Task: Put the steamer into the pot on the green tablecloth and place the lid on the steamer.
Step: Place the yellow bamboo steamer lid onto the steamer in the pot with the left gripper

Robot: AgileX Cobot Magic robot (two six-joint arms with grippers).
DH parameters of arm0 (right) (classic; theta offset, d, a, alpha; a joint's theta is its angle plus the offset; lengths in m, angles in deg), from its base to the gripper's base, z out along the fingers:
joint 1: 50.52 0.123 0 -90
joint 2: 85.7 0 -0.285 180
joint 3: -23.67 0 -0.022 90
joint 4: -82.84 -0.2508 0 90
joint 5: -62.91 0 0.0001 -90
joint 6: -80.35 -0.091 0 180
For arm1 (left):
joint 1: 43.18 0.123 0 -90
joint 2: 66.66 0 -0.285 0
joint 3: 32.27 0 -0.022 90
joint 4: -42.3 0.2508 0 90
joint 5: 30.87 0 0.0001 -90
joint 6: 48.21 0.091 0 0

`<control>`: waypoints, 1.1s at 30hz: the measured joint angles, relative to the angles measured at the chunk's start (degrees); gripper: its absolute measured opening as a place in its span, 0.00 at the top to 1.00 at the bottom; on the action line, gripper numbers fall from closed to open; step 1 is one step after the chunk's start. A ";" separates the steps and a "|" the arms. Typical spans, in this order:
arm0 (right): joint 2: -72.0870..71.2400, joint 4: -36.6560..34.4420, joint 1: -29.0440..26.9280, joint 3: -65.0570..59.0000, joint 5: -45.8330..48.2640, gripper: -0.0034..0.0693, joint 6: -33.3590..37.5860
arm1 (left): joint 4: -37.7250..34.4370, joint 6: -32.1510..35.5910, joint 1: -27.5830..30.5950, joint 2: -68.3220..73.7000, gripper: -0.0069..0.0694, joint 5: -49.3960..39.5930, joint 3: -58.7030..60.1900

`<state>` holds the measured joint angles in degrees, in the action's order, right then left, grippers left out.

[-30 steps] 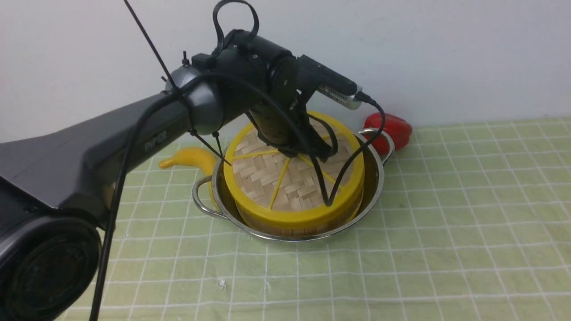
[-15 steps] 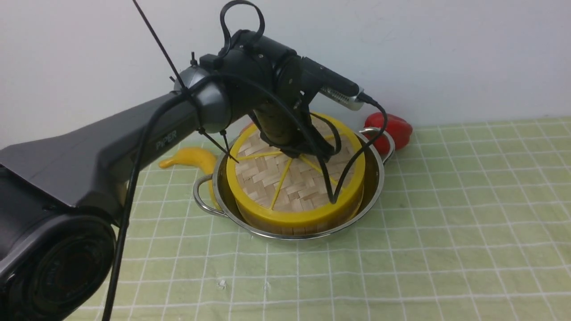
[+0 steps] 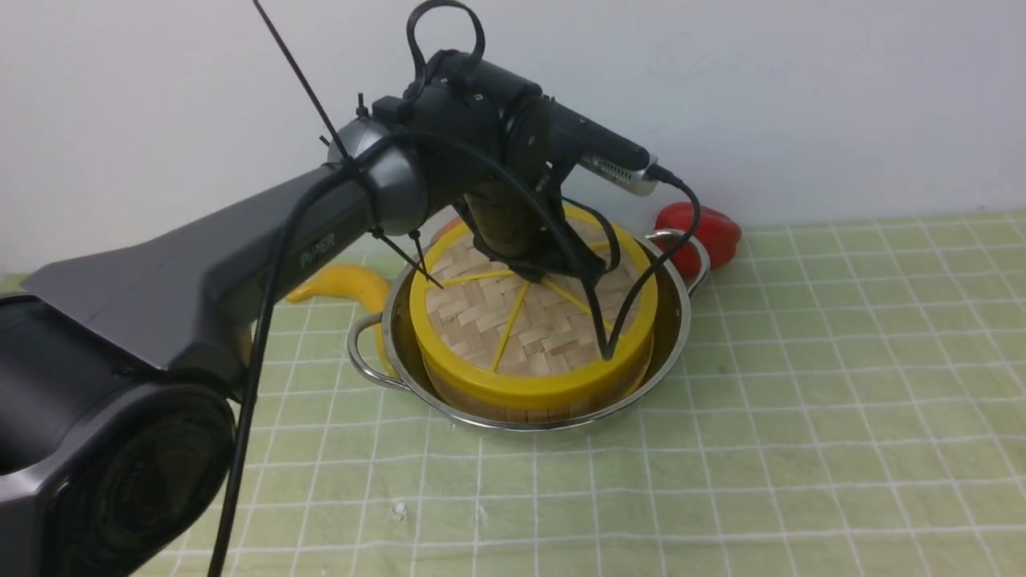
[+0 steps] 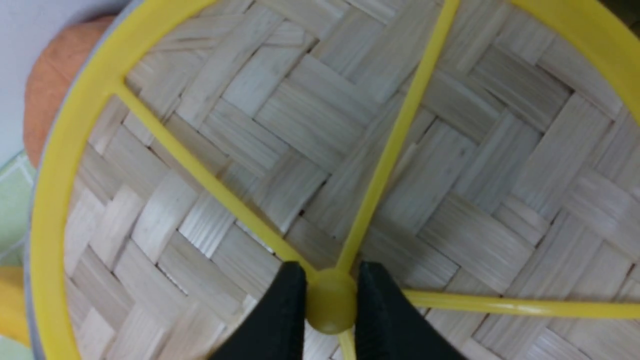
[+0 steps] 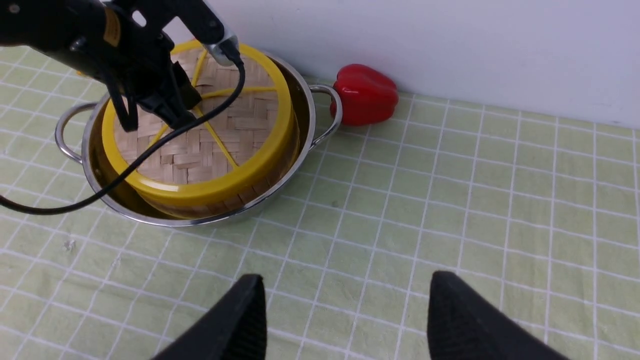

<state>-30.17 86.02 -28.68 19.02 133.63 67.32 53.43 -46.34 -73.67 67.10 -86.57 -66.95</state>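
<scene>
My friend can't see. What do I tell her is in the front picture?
A round bamboo lid sits on the steamer inside a shiny pot, with the robot's left arm reaching over it. Behind are a yellow banana shape and a red pepper, on a green checked tablecloth.

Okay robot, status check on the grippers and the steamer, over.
Left gripper shut on the lid's center knob. Right gripper open, empty. Steamer in pot, lid on top. Nothing visibly in the way.

Front and right wrist views, angled down, share pot [image 3: 673, 344].
</scene>
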 joint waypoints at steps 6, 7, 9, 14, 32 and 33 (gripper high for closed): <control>0.00 -0.04 0.00 0.00 0.00 0.36 0.00 | 0.07 -0.06 0.00 0.00 0.76 -0.11 -0.14; 0.00 -0.04 0.00 0.00 0.00 0.36 0.00 | 0.07 -0.06 0.00 0.17 0.76 -0.11 -0.19; 0.00 -0.04 0.00 0.00 0.00 0.36 0.00 | 0.07 -0.06 0.00 0.17 0.74 -0.11 -0.16; 0.00 -0.04 0.00 0.00 0.00 0.36 0.00 | 0.01 -0.01 0.00 -0.02 0.53 -0.16 -0.16; -15.90 0.15 0.00 -23.91 -23.23 0.80 5.77 | 1.53 0.31 0.00 -21.56 0.47 -13.64 0.50; -17.91 0.15 0.00 -26.89 -25.16 0.83 5.76 | 1.41 0.37 0.00 -22.25 0.53 -13.64 0.79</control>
<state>-48.07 86.18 -28.68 -7.87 108.47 73.07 54.85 -45.96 -73.67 44.86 -100.21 -66.17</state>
